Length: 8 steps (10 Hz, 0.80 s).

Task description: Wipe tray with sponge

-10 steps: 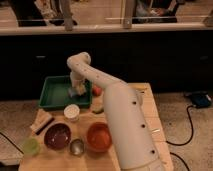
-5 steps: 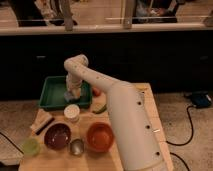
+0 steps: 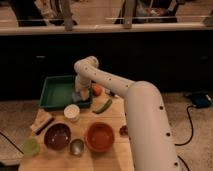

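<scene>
Down low, gripper (image 3: 80, 95) on sponge (image 3: 77, 96) (inside tray (image 3: 54, 92))

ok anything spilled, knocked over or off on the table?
Nothing stands out. The gripper is down in the tray at its right side, by the sponge. The bowls and cup sit upright.

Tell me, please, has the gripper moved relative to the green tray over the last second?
Yes. The gripper has slid slightly rightward inside the tray's right part, near the orange fruit.
</scene>
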Each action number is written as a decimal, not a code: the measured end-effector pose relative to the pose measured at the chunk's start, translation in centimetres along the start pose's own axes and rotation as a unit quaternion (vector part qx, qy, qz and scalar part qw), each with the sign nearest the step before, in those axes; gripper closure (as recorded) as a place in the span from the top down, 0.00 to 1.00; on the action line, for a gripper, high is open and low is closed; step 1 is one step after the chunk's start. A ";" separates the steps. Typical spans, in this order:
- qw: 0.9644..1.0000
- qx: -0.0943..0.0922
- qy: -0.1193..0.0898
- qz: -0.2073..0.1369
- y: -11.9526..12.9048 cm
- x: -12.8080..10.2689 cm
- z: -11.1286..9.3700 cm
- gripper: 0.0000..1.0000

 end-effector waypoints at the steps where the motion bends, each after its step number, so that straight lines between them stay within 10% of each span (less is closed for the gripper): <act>1: 1.000 0.005 0.004 -0.004 -1.2 0.4 0.2 0.00; 5: 0.998 0.014 -0.025 -0.054 -4.9 -3.3 1.3 0.00; 8: 0.995 0.000 -0.051 -0.087 -2.7 -6.1 1.0 0.00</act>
